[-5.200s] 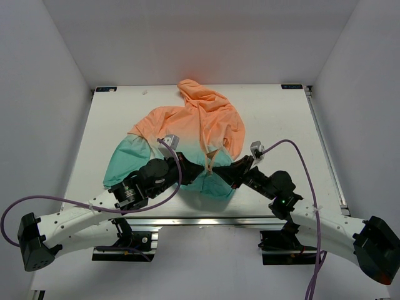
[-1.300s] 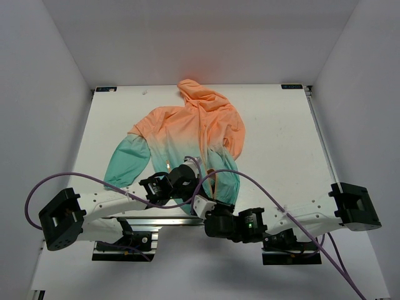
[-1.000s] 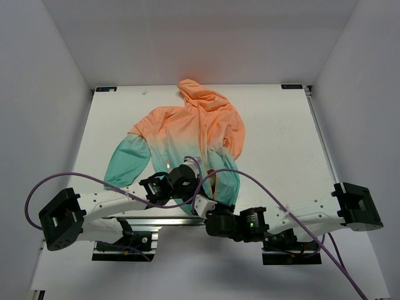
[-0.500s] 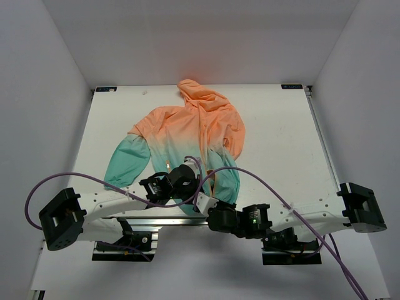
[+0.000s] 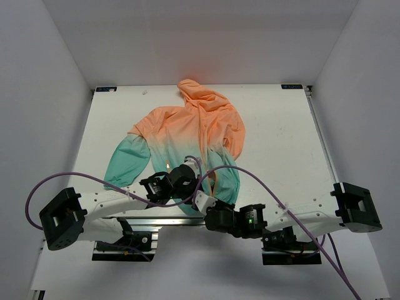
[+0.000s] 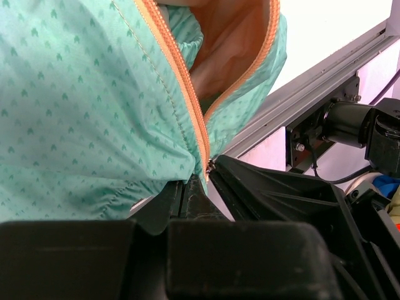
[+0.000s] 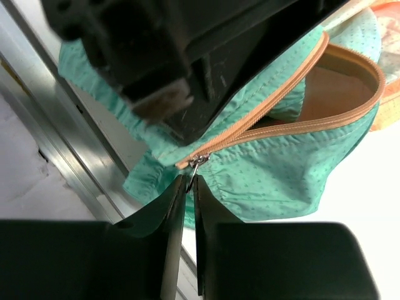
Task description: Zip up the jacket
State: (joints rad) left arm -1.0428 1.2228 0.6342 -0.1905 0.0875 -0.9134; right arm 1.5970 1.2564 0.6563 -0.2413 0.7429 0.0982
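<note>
teal hem point(image 6: 94, 187) at the bench's point(image 5: 281, 125) near edge, jacket point(image 5: 187, 131) spread toward the far edge. left pincer point(image 6: 195, 190) nips the hem, right pincer point(image 7: 186, 187) nips the pull point(image 7: 196, 164); hold taut, draw straight.

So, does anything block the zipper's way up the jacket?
Nothing visible does. Above the slider both rows of teeth lie bare and parted. The left hand pinches the jacket at the hem below it.
</note>
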